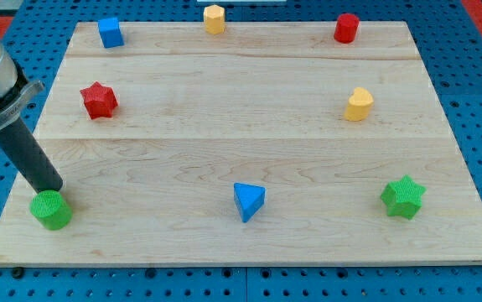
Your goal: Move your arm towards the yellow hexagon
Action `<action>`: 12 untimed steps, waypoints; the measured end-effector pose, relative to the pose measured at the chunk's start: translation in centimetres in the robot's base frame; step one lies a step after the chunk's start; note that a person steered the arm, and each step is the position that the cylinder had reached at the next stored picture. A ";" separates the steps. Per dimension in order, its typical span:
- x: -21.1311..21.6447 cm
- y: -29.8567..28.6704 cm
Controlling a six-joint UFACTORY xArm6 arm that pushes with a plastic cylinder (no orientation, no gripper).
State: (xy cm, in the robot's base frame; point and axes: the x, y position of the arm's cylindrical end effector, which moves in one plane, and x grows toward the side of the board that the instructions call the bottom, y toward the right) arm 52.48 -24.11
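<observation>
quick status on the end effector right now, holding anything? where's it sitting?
No gripper: my tip is a bare rod end, holding nothing.
It sits at the green cylinder, view's bottom left, apparently touching it.
The yellow hexagon is far off, at the view's top.

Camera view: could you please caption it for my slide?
My tip touches the green cylinder, far from the yellow hexagon.
</observation>
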 end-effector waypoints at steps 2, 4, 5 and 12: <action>-1.5 0.0; -2.5 1.2; -4.8 1.7; -33.2 29.1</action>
